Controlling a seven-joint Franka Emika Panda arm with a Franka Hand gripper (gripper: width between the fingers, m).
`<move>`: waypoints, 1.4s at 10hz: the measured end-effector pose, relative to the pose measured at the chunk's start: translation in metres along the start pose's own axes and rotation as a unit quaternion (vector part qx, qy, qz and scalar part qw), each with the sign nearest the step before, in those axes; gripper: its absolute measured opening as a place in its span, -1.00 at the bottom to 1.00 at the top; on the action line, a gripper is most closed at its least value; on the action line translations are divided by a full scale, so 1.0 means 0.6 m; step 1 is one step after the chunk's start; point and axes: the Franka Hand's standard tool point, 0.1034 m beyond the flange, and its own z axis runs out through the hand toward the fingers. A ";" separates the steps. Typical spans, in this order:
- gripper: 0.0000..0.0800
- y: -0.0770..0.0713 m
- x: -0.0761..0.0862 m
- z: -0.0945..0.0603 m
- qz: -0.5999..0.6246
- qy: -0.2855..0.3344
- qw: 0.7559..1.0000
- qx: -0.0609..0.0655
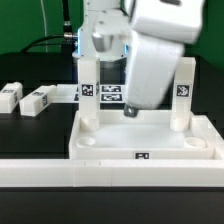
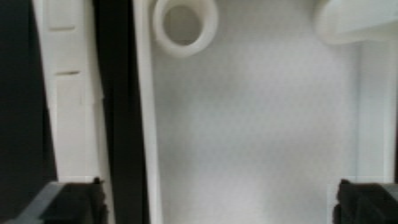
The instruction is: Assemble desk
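Border rail (image 1: 60,170) nearest. Behind it on counter (image 1: 30,125), desk panel (image 1: 140,135); near sockets (image 1: 88,143) look empty. End effector (image 2: 217,205) hovers above, wide open, empty. Far corners: upright leg (image 1: 88,92) + 2nd upright leg (image 1: 183,95). Loose legs (image 1: 38,100) at ext. view's left: approx. half done.

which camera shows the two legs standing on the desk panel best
The exterior view: both upright legs show whole, standing at the desk panel's far corners. The wrist view shows only bare panel, an empty socket and a white shape that may be a leg base.
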 end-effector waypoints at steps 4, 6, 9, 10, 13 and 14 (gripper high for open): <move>0.62 -0.036 -0.035 -0.006 0.028 0.008 1.000 -0.010; 0.62 -0.037 -0.035 -0.005 0.055 0.009 0.998 -0.008; 0.62 -0.045 -0.053 0.013 0.200 0.003 0.980 0.010; 0.62 -0.051 -0.071 0.015 0.243 -0.005 0.970 0.024; 0.62 -0.051 -0.116 0.029 0.342 -0.001 0.939 0.035; 0.62 -0.049 -0.120 0.026 0.370 -0.001 0.928 0.034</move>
